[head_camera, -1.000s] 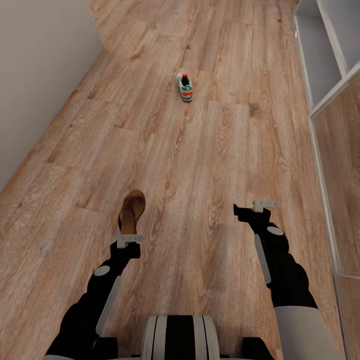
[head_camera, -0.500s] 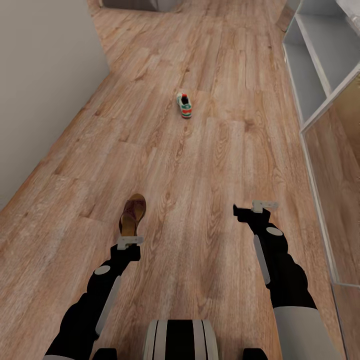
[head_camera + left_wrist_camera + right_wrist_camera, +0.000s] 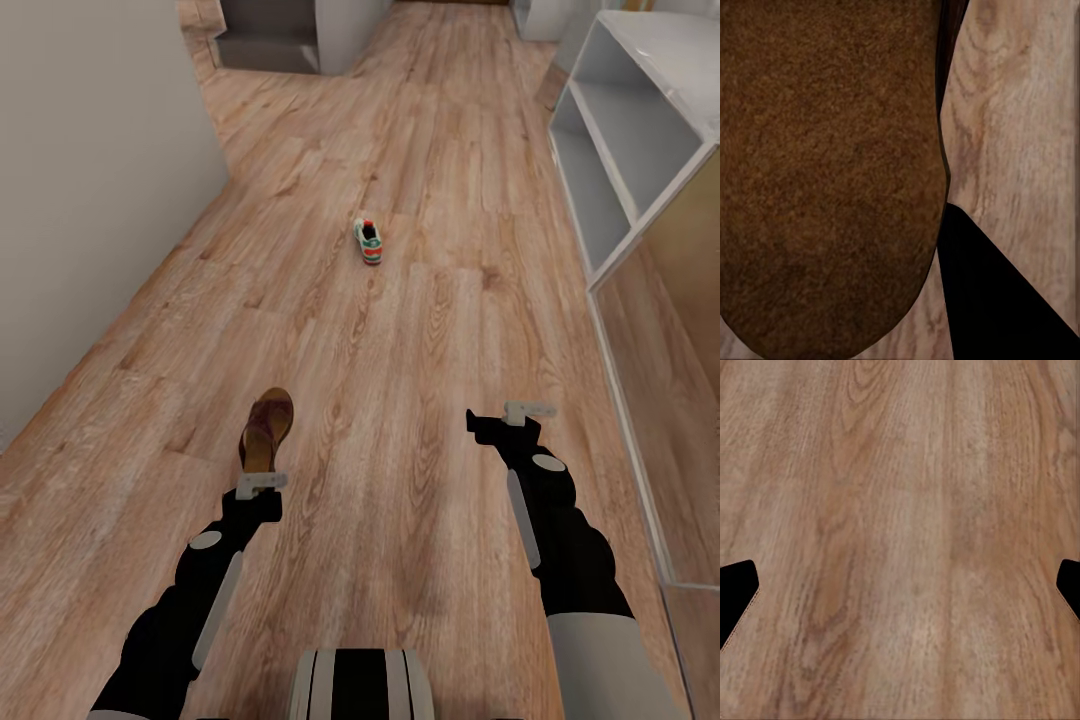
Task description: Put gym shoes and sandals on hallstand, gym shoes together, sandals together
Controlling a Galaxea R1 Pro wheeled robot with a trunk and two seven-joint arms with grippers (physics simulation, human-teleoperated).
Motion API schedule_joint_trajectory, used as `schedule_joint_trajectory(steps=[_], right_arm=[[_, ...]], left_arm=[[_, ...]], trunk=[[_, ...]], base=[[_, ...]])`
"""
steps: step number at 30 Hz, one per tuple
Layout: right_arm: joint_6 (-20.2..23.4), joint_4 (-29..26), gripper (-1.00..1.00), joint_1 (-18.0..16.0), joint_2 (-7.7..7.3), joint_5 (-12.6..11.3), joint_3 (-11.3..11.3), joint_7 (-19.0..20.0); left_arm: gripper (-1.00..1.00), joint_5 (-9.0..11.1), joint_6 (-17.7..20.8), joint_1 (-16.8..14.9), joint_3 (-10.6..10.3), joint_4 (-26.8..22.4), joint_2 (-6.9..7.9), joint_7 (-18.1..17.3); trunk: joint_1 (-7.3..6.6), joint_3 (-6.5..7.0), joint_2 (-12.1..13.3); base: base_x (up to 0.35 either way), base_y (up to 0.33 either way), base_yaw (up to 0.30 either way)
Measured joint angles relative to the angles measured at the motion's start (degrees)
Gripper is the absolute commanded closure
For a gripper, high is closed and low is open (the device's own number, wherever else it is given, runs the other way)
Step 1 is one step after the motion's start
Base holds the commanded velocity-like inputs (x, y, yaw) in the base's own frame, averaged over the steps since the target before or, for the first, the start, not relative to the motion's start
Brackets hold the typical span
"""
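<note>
My left gripper (image 3: pixel 260 481) is shut on the heel end of a dark brown sandal (image 3: pixel 266 428), which points forward above the corridor floor (image 3: pixel 400 340). In the left wrist view the sandal's brown surface (image 3: pixel 825 172) is very close, with one dark finger (image 3: pixel 997 300) beside it. One gym shoe (image 3: pixel 369 241), white with green and red-orange marks, lies alone on the planks far ahead. The white hallstand (image 3: pixel 610 140) with its open shelves runs along the right. My right gripper (image 3: pixel 512 414) is open and holds nothing, and its wrist view looks down on bare floor (image 3: pixel 900 540).
A grey wall (image 3: pixel 90 220) closes the left side and ends at a corner. A brown-reflecting panel (image 3: pixel 680 340) stands at the right, nearer than the hallstand. A grey cabinet (image 3: pixel 280 35) sits at the far end of the corridor.
The head view has swung upward, bringing more of the corridor and hallstand into view. Both arms keep their pose and the sandal stays in the left gripper.
</note>
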Motion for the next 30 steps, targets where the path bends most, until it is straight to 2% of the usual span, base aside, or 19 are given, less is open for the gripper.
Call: schedule_joint_trajectory(steps=[30], right_arm=[[0.0, 0.0, -1.0, 0.0, 0.0, 0.0, 0.0, 0.0]], left_arm=[[1.0, 0.1, 0.0, 0.0, 0.0, 0.0, 0.0, 0.0]], trunk=[[-0.77, 9.42, 0.4]], base=[[0.0, 0.0, 0.0]])
